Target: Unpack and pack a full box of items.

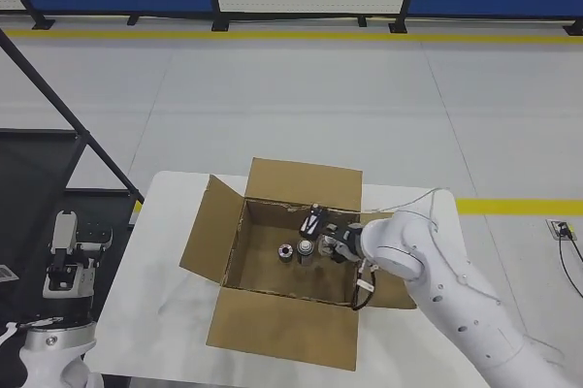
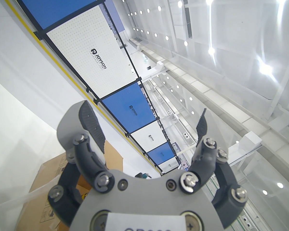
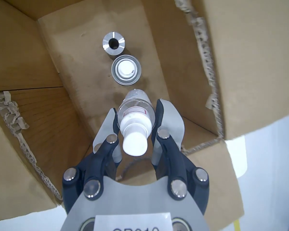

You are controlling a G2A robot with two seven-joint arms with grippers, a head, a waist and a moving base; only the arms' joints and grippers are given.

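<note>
Right gripper (image 3: 136,109) is clamped on a white-capped bottle (image 3: 134,123) low inside the open box (image 3: 231,49), a can (image 3: 126,69) and a metal cylinder (image 3: 113,43) are seen standing on its floor, left gripper (image 2: 144,110) is spread wide, so much handling is judged left.

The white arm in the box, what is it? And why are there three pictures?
It is a robot's arm. The robot has two arms, each ending in a hand with two fingers. One picture looks down from a camera above the arms at a white table with an open cardboard box. The other two come from cameras on the wrists. The right hand is inside the box, squeezing a clear bottle with a white cap. Also on the box floor stand a round metal can and a shiny metal piece with a hole. The left hand is open, empty, pointing at the ceiling.
</note>
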